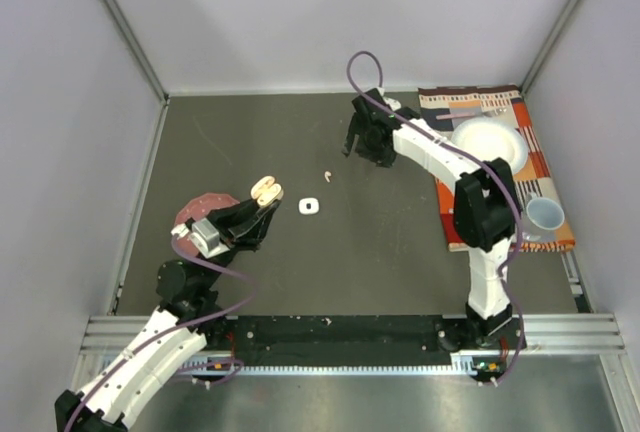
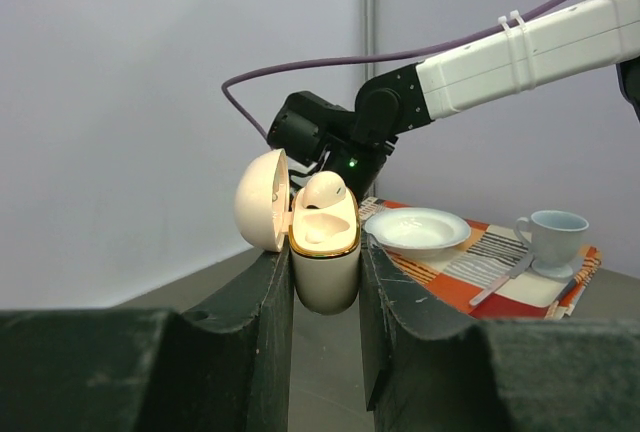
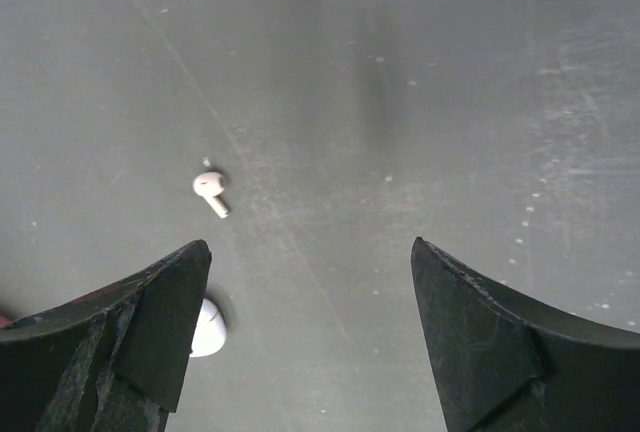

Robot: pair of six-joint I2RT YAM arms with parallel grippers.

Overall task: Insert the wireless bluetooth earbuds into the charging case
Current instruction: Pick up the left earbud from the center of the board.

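Observation:
My left gripper [image 1: 256, 218] is shut on an open pale peach charging case [image 1: 265, 190] and holds it above the table. In the left wrist view the case [image 2: 325, 272] sits upright between my fingers with its lid swung left. One peach earbud [image 2: 325, 190] stands in it. Another peach earbud [image 1: 326, 176] lies loose on the table; it also shows in the right wrist view [image 3: 210, 190]. My right gripper [image 1: 362, 150] is open and empty [image 3: 310, 247], hovering just right of that earbud. No white earbuds are in view.
A small white closed case [image 1: 308, 206] lies mid-table, half hidden behind my right gripper's left finger [image 3: 207, 327]. A pink dish [image 1: 200, 208] lies under my left arm. A striped placemat [image 1: 545, 157] at right holds a white bowl [image 1: 488, 142], cup [image 1: 545, 214] and cutlery.

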